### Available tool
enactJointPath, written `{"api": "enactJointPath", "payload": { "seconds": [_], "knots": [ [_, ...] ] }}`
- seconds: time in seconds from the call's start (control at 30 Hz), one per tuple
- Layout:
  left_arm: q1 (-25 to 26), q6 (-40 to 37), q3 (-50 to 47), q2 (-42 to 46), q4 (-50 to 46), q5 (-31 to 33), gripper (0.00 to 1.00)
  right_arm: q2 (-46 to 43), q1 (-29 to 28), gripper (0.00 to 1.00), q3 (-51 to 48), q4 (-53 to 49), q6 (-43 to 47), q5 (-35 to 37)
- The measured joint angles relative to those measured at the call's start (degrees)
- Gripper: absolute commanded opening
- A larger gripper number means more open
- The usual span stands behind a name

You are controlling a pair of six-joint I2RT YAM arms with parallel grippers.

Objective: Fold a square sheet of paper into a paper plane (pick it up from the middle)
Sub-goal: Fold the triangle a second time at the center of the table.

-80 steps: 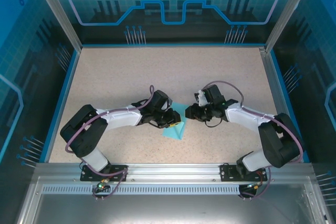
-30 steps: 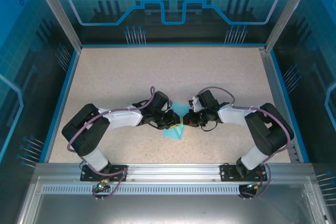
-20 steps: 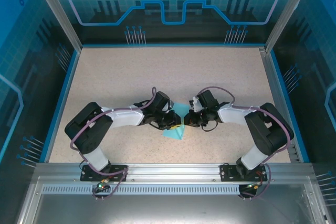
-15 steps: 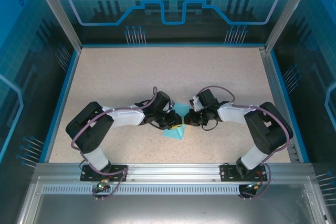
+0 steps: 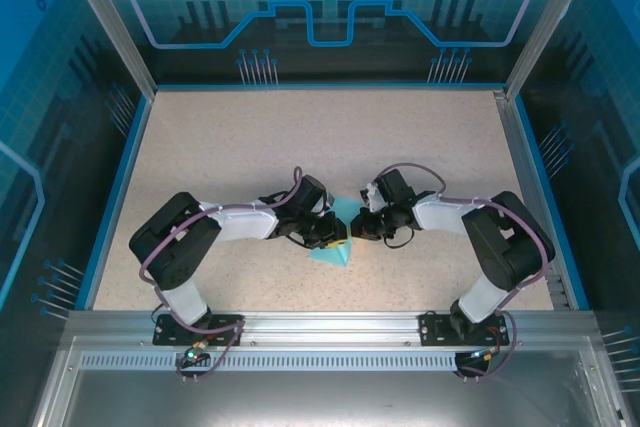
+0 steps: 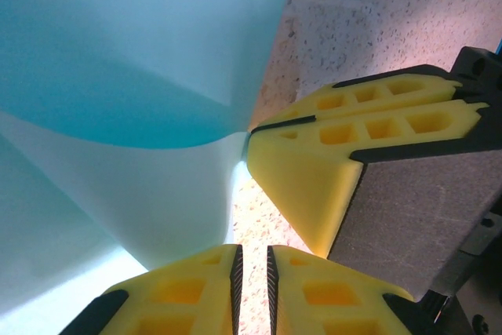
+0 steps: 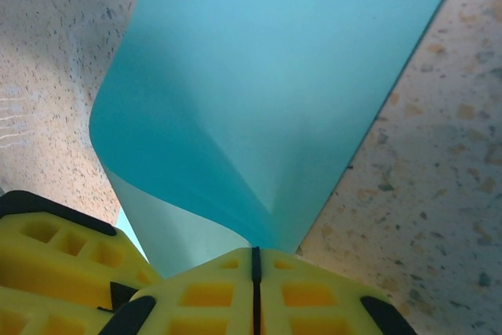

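Speckled tabletop (image 5: 300, 147) carries the blue paper (image 7: 274, 100) straight ahead of the right pincer (image 7: 252, 250), clamped on its curled flap (image 7: 196, 194) (crease running away from the tips); left pincer (image 6: 252, 247), just beside, shows a slit; grip unclear.

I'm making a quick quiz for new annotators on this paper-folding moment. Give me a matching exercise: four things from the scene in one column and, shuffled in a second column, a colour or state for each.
Column one
1. square sheet of paper
2. left end effector
3. right end effector
4. tabletop

Column two
A. speckled beige
B. jaws a narrow slit apart, table showing through the gap
C. light blue, partly curled up off the table
D. shut, pinching the sheet at its edge

Pairs: 1-C, 2-B, 3-D, 4-A
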State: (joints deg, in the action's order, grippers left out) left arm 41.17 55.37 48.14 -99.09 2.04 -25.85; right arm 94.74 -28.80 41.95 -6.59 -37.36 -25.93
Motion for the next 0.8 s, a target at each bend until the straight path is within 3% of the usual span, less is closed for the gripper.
{"api": "enactJointPath", "payload": {
  "seconds": [0.8],
  "knots": [
    [0.07,-0.26,0.15,-1.27,-0.50,0.04,0.18,2.05,-0.02,0.08,0.92,-0.07,0.39,-0.02]
  ]
}}
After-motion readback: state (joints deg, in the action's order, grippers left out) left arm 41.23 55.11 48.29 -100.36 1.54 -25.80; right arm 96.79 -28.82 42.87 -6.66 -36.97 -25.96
